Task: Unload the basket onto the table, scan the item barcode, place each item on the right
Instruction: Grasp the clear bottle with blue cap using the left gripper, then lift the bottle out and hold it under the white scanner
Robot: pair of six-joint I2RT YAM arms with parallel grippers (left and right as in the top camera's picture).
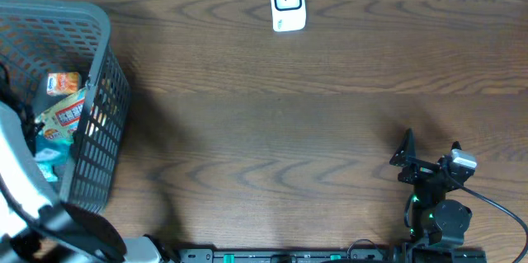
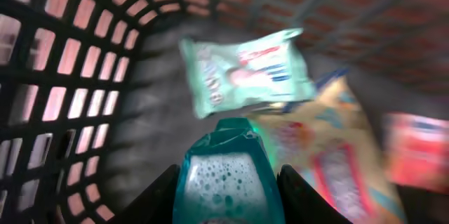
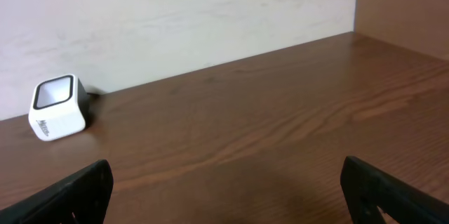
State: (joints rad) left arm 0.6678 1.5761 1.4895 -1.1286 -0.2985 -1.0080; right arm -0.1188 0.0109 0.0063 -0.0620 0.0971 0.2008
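In the left wrist view my left gripper (image 2: 228,197) is down inside the grey mesh basket (image 1: 101,73), shut on a teal packet (image 2: 226,164) with bubble print that fills the gap between both black fingers. Just beyond it lies a mint-green packet (image 2: 245,69), with an orange-and-yellow snack bag (image 2: 330,154) to its right. The white barcode scanner (image 1: 288,3) stands at the table's far edge, also visible as the scanner (image 3: 59,108) from the right wrist. My right gripper (image 1: 431,149) sits open near the front right, holding nothing.
More packets lie in the basket: an orange one (image 1: 64,82) and a yellowish bag (image 1: 62,119). A red packet (image 2: 417,150) shows blurred at the right. The left arm's white body (image 1: 21,176) overhangs the basket. A wall backs the table behind the scanner.
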